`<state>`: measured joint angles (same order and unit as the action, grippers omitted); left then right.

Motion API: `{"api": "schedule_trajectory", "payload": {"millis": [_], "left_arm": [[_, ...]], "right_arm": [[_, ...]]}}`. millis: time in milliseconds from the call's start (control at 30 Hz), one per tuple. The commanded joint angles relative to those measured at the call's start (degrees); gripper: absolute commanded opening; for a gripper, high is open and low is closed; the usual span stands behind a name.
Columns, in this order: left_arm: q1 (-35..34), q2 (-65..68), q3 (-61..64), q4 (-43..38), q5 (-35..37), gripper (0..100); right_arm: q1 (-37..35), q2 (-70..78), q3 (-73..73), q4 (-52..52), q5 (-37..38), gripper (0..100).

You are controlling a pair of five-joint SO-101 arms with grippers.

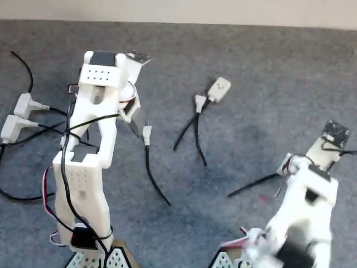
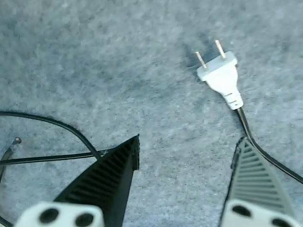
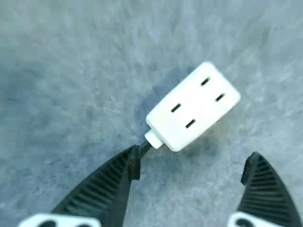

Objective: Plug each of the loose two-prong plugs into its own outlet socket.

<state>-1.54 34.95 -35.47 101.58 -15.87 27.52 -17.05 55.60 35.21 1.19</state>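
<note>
the left gripper [image 2: 187, 151] is hanging with its two fingers spread wide and nothing between them, low over the grey felt-like table cover [image 1: 268, 67]. the white two-prong plug on a black cord [image 2: 220, 75] is lying flat a little beyond the fingertips. it is sitting off the centre line of the gap, nearer the pale finger than the black one. in the high view that plug [image 1: 147, 133] is lying left of centre, just to the right of the left arm's tip. its long axis is running almost straight up and down the frame, with the prongs pointing to the top and the cord trailing toward the lower centre. judging from this, the coming grasp is calling for a short shift over the plug body, with the fingers closing across its width. the left arm is clearly the nearer one.

the right gripper [image 3: 191, 165] is likewise standing spread and empty. just ahead of its fingertips a white rectangular socket block with two pairs of slots [image 3: 191, 109] is lying slots-up, its cord end beside the black finger.

in the upper centre of the high view a second white plug [image 1: 199, 102] is lying just beside a white socket block [image 1: 219, 89]; i cannot tell whether they are touching. two more white plugs [image 1: 25, 103] are lying at the far left edge, each pushed into a white socket block. the plug's own cord, passing close by the pale finger, is looking like the likeliest snag.
</note>
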Motion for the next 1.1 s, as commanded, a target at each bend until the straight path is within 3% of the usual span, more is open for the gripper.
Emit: {"api": "schedule_trajectory", "payload": {"millis": [0,400,500,733,1067], "left_arm": [[-1.1,-3.6,0.1,0.1,-0.5,32],[-2.2,-3.5,0.1,0.1,-4.4,32],[-2.7,-3.4,0.1,0.1,-4.4,32],[-3.2,-3.4,0.1,0.1,-4.5,32],[-3.2,-3.4,0.1,0.1,-4.5,32]], "right_arm": [[0.7,12.9,-9.4,-1.1,-1.3,32.9],[2.1,18.9,-20.1,-0.9,-7.9,32.8],[1.6,18.9,-22.5,3.0,-8.9,32.8],[1.5,19.1,-27.5,7.5,-20.8,32.8],[1.5,22.2,-36.6,7.3,-23.1,32.8]]}}
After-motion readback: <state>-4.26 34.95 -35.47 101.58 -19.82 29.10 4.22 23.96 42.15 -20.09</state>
